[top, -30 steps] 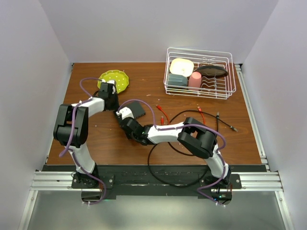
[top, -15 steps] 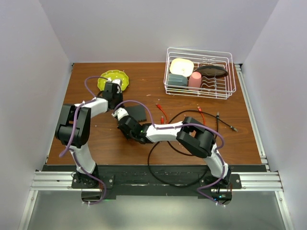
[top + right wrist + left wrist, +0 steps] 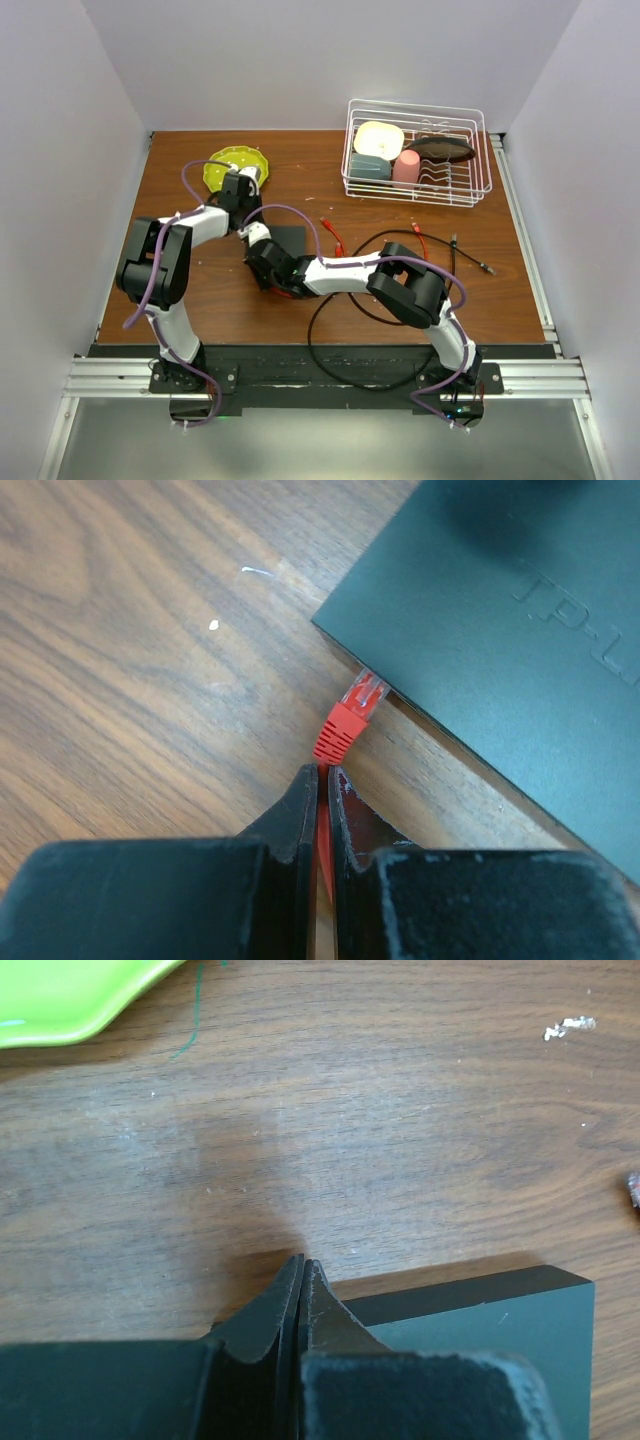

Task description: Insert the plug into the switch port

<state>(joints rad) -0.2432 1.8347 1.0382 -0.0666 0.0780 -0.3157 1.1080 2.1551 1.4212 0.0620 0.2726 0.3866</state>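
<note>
The switch is a flat matte-black box (image 3: pixel 291 238) on the wooden table; it also shows in the right wrist view (image 3: pixel 500 620) and the left wrist view (image 3: pixel 470 1330). Its ports are hidden under its edge. My right gripper (image 3: pixel 322 770) is shut on a red cable just behind its red plug (image 3: pixel 345 725). The plug's clear tip (image 3: pixel 366 692) touches the box's near edge close to a corner. In the top view the right gripper (image 3: pixel 258 240) is at the box's left end. My left gripper (image 3: pixel 302 1260) is shut and empty, with its tips at the box's far corner (image 3: pixel 244 208).
A yellow-green plate (image 3: pixel 236 164) lies just behind the left gripper and shows in the left wrist view (image 3: pixel 60 1000). A white dish rack (image 3: pixel 418 152) with dishes stands at the back right. Red cable (image 3: pixel 335 240) and black cables (image 3: pixel 340 335) loop across the table's middle and right.
My left gripper has moved a little right, by the box's corner. My right gripper has shifted a little left with the plug, staying at the box's edge.
</note>
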